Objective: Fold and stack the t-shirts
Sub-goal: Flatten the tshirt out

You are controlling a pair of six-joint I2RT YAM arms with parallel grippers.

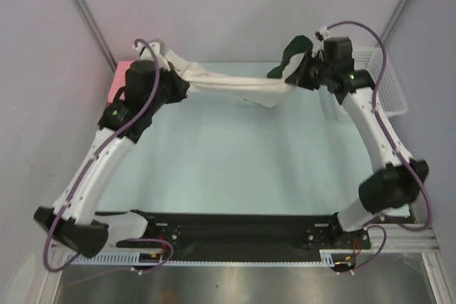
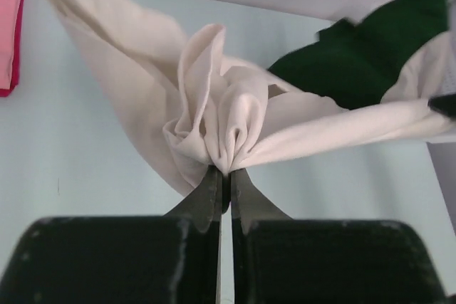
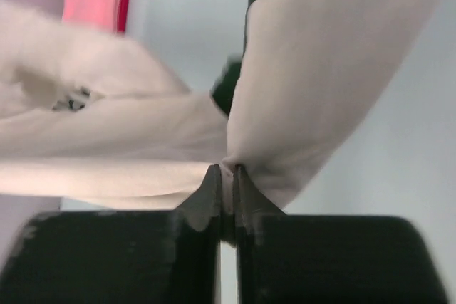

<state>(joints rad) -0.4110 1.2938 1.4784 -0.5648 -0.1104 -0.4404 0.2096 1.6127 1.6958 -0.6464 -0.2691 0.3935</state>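
The cream-and-green shirt (image 1: 239,87) hangs stretched above the counter (image 1: 242,154) between the left gripper (image 2: 222,174) and right gripper (image 3: 224,176), each clamped tight on a bunched edge; both arms reach far forward, elbows bowed outward; the pink shirt (image 1: 114,89) lies far left

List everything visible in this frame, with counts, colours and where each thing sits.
cream-and-green shirt: one, cream with dark green parts, stretched in the air between the two grippers over the far half of the table
pink-red shirt: one, folded, far left of the table
basket: one, white mesh, far right corner
table: one, pale blue-green
base rail: one, black, near edge under the arm bases
arms: two, white and black, left arm, right arm
left gripper: black, shut on a bunched cream fold
right gripper: black, shut on cream cloth
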